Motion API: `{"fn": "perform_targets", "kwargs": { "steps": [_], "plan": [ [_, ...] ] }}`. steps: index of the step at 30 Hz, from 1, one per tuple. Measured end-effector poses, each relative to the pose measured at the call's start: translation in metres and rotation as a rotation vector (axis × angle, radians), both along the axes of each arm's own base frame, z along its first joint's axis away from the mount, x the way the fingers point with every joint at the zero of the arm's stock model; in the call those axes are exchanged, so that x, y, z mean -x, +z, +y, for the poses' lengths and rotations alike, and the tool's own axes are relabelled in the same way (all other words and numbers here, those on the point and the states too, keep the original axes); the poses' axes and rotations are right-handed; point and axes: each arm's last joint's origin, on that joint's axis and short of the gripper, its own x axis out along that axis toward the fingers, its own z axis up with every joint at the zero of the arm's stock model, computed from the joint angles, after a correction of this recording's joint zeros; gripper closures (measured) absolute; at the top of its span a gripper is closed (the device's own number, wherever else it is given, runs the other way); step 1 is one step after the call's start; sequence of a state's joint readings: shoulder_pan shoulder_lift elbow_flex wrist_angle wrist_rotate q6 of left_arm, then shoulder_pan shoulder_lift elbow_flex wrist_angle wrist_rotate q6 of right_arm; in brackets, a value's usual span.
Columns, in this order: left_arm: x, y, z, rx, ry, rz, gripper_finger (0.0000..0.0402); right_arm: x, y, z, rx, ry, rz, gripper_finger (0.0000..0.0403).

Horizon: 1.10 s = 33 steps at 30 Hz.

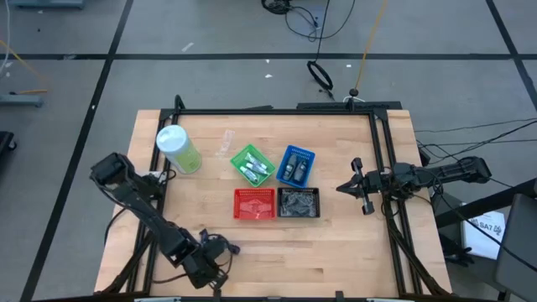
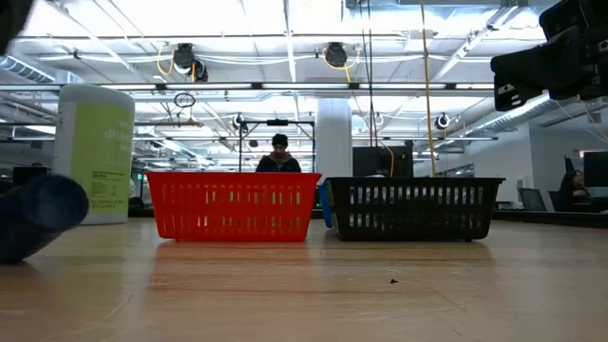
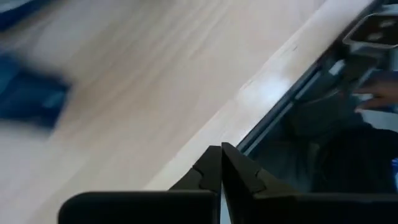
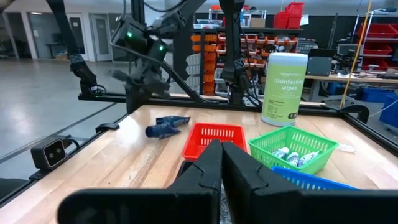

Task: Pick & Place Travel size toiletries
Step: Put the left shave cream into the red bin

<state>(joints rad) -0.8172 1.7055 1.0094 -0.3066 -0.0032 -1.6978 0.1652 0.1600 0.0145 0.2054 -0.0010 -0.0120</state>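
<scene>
Left claw (image 1: 220, 267), fingers closed together and empty, sits low at the near-left edge of the bench (image 1: 336, 252). A dark blue piece (image 1: 228, 248) lies on the wood just beside it, apart from the fingers. Right claw (image 1: 346, 188), fingers likewise pressed shut on nothing, hovers at the bench's right side, facing the baskets. At centre stand four mesh baskets: green (image 1: 252, 165) holding whitish tubes (image 1: 251, 172), blue (image 1: 295, 165) holding dark pieces (image 1: 293, 170), red (image 1: 254, 204), and black (image 1: 299, 203) holding grey items that cannot be made out. A green container (image 4: 284, 88) with a white lid stands left of the green basket; its label reads "Disinfecting wipes". A person (image 2: 279, 154) shows in the room behind.
</scene>
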Motion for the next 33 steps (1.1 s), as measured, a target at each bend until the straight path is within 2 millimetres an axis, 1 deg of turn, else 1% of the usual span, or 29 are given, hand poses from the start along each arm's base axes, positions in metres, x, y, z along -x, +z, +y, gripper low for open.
{"fn": "perform_targets", "kwargs": {
  "steps": [4, 7, 9, 11, 12, 14, 16, 19, 21, 24, 29, 33],
  "plan": [
    [0.016, 0.015, 0.007, -0.076, 0.089, 0.162, 0.0400, 0.000, 0.000, 0.000, 0.000, 0.000, 0.000, 0.0403],
    [0.027, 0.024, 0.015, -0.124, 0.243, 0.286, 0.0394, 0.000, 0.000, 0.000, 0.000, 0.000, 0.000, 0.0403],
    [0.030, 0.023, 0.019, -0.151, 0.341, 0.325, 0.0393, 0.000, 0.000, 0.000, 0.000, 0.000, 0.000, 0.0403],
    [0.029, 0.023, 0.021, -0.167, 0.407, 0.302, 0.0392, 0.000, 0.000, 0.000, 0.000, 0.000, 0.001, 0.0403],
    [0.028, 0.023, 0.020, -0.171, 0.412, 0.280, 0.0392, 0.000, 0.000, 0.000, 0.000, 0.000, 0.000, 0.0403],
    [0.027, 0.022, 0.021, -0.187, 0.367, 0.266, 0.0392, 0.000, 0.000, 0.000, 0.000, 0.000, 0.000, 0.0403],
    [0.025, 0.019, 0.024, -0.189, 0.343, 0.329, 0.0392, 0.000, 0.000, 0.000, 0.000, 0.000, 0.000, 0.0403],
    [0.031, 0.016, 0.031, -0.218, 0.406, 0.467, 0.0392, 0.000, 0.000, 0.000, 0.000, 0.000, 0.000, 0.0403],
    [0.032, 0.016, 0.034, -0.240, 0.456, 0.490, 0.0392, 0.000, 0.000, 0.000, 0.000, 0.000, 0.000, 0.0403],
    [0.030, 0.016, 0.035, -0.263, 0.484, 0.431, 0.0392, 0.000, 0.000, 0.000, 0.000, 0.000, 0.000, 0.0403],
    [0.026, 0.016, 0.032, -0.277, 0.324, 0.345, 0.0391, 0.000, 0.000, 0.000, 0.000, 0.000, 0.000, 0.0403],
    [0.027, 0.016, 0.033, -0.305, 0.315, 0.335, 0.0373, 0.000, 0.000, 0.000, 0.000, 0.000, 0.000, 0.0403]
  ]
}}
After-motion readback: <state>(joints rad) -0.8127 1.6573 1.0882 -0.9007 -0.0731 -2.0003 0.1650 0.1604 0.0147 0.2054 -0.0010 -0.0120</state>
